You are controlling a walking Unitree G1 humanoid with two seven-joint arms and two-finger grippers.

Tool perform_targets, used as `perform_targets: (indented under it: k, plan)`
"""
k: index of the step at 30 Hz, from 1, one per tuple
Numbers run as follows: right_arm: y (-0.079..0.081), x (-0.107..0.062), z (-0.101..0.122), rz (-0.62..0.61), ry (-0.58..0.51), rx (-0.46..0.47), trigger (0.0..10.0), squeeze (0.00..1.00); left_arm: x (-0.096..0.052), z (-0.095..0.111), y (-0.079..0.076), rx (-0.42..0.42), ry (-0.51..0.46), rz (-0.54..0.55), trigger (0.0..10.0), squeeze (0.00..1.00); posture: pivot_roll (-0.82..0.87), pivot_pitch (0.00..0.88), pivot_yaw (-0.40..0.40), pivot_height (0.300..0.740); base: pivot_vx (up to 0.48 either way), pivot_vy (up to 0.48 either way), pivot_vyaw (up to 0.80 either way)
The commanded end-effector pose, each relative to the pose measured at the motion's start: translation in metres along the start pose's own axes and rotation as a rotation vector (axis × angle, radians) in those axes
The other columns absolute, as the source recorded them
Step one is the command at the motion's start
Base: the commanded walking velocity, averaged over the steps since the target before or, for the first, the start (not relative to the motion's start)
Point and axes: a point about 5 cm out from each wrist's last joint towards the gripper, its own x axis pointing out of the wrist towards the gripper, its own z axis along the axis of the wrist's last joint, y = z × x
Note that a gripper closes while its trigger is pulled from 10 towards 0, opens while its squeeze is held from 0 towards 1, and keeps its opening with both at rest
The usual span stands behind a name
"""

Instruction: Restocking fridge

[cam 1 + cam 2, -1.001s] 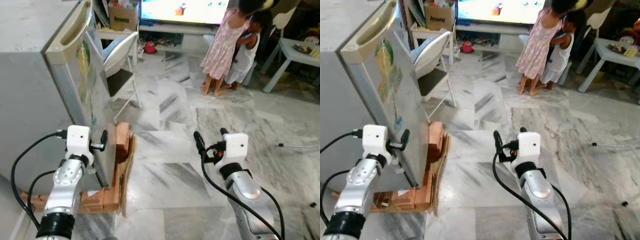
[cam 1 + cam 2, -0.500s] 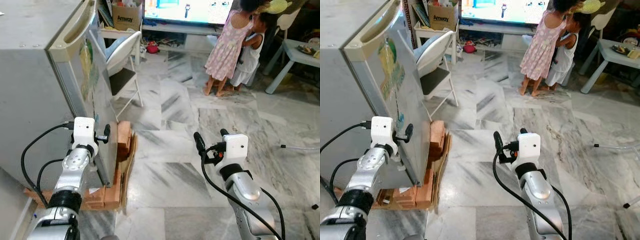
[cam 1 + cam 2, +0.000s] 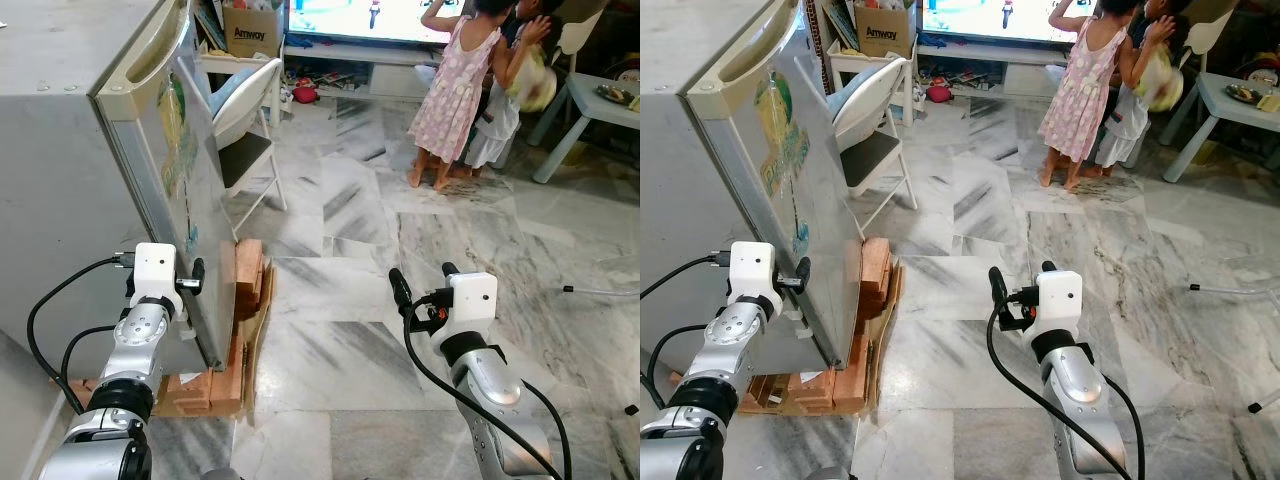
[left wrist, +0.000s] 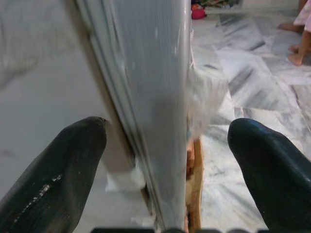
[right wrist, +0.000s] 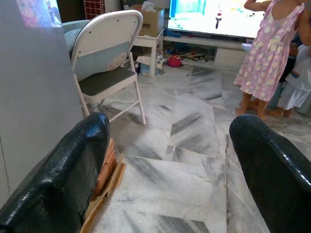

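Evidently the fridge (image 3: 70, 190) is the business at hand: a grey, waist-high unit on the robot's left, raised on a stack of bricks (image 3: 246, 283) and flattened cardboard (image 3: 865, 350), presumably to keep it off the marble floor (image 3: 340, 260). Its door (image 3: 805, 215), decorated with stickers, looks nearly shut, its free edge facing the robot.

At that edge sits the left gripper (image 3: 186, 283), fingers spread, one finger (image 4: 58, 170) on the cabinet side and the other finger (image 4: 272, 170) out on the room side, so that the door edge runs between them without being pinched. That straddling pose suits hooking the door and swinging it outward; my judgement is that opening comes first, since nothing can be stocked until the interior is reachable.

Further right, the right gripper (image 3: 418, 282) hovers over the floor, fingers apart and carrying nothing, apparently waiting in reserve, well apart from the fridge.

Beyond the fridge stands a white folding chair (image 3: 865, 120), and behind it a cardboard box (image 3: 250, 32) beside a lit television (image 3: 370, 18). Three children (image 3: 1100, 90) stand before the screen, near a pale side table (image 3: 1230, 105).
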Motion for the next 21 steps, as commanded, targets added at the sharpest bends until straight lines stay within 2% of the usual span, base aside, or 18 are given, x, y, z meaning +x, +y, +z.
perform_targets:
  k: [1,4,9,15,21]
  plan:
    - [-0.002,0.001,0.003,-0.012,-0.012,-0.007,10.0,0.00,0.006,0.012,-0.003,0.008,-0.032,-0.021,10.0,0.00,-0.04,0.012,-0.049,0.740,0.000,0.000,0.00]
    - [-0.002,0.001,0.003,-0.013,-0.012,-0.007,10.0,0.00,0.009,0.018,-0.009,0.015,-0.044,-0.047,10.0,0.00,-0.04,0.011,-0.049,0.740,0.000,0.000,0.00]
    - [-0.002,0.002,0.002,-0.015,-0.009,-0.005,10.0,0.00,0.018,0.036,-0.031,0.035,-0.081,-0.131,10.0,0.00,-0.04,0.008,-0.047,0.740,0.000,0.000,0.00]
    - [-0.004,0.001,-0.001,-0.028,0.000,-0.001,10.0,0.00,0.021,0.046,-0.051,0.038,-0.113,-0.214,10.0,0.00,-0.04,0.004,-0.042,0.740,0.000,0.000,0.00]
    - [-0.003,0.002,-0.001,-0.031,0.000,0.001,10.0,0.00,0.024,0.051,-0.058,0.066,-0.117,-0.224,10.0,0.00,-0.04,0.002,-0.042,0.740,0.000,0.000,0.00]
